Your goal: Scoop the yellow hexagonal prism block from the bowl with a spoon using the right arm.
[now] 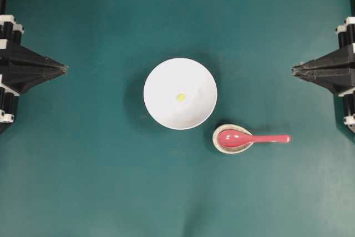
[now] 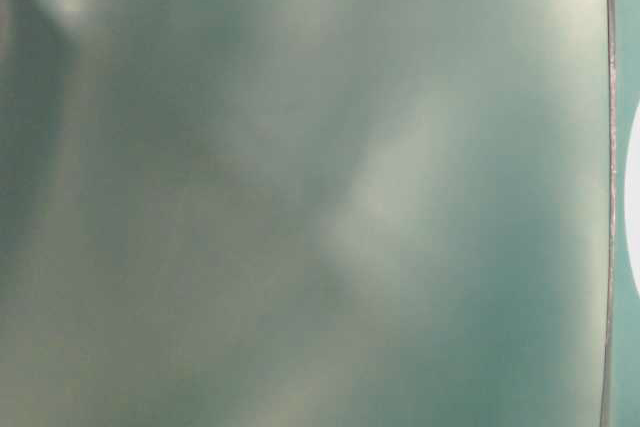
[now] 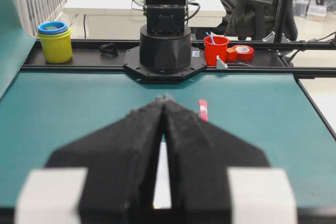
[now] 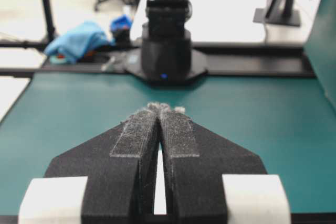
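A tiny yellow hexagonal prism block (image 1: 181, 97) lies near the middle of the white bowl (image 1: 166, 76) at the table's centre. To the bowl's lower right, the red-pink spoon (image 1: 252, 137) rests with its scoop in a small speckled dish (image 1: 217, 142), handle pointing right. My left gripper (image 1: 65, 69) stays at the far left edge, shut and empty; its tips (image 3: 165, 98) meet in the left wrist view, where the spoon's handle end (image 3: 202, 110) peeks past them. At the far right edge my right gripper (image 1: 294, 70) is likewise shut and empty, tips (image 4: 159, 107) touching.
The teal mat (image 1: 100, 181) covers the table. The opposite arm's base (image 3: 165, 45) stands at the far table edge in the left wrist view, with a red cup (image 3: 216, 50) and a yellow pot (image 3: 54, 41) behind. The table-level view is a blur.
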Tool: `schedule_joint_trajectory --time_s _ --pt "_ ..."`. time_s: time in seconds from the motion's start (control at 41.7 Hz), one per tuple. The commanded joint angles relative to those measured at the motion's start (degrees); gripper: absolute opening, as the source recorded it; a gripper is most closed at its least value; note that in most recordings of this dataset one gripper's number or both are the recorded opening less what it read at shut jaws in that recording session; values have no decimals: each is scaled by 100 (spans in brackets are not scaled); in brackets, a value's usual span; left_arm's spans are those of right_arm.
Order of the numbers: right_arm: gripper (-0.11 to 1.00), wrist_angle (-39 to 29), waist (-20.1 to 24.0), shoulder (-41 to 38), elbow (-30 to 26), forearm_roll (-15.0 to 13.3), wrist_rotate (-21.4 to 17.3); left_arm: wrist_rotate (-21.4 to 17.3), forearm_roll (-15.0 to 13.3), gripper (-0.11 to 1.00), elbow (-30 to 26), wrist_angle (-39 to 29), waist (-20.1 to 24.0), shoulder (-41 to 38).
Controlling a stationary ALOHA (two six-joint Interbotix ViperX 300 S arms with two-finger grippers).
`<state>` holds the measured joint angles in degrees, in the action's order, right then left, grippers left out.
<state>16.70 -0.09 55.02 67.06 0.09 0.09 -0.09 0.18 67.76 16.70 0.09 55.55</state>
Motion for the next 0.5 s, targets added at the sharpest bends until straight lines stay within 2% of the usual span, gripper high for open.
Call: schedule_joint_trajectory --time_s 0.0,0.096,0.48 --pt "0 26 0 -44 -70 9 -26 0 44 0 -141 -35 9 -18" --pt "0 44 0 -53 -97 18 -35 26 44 0 -141 149 9 9" --pt "0 26 0 -70 -97 53 -44 35 44 0 -132 185 9 -53"
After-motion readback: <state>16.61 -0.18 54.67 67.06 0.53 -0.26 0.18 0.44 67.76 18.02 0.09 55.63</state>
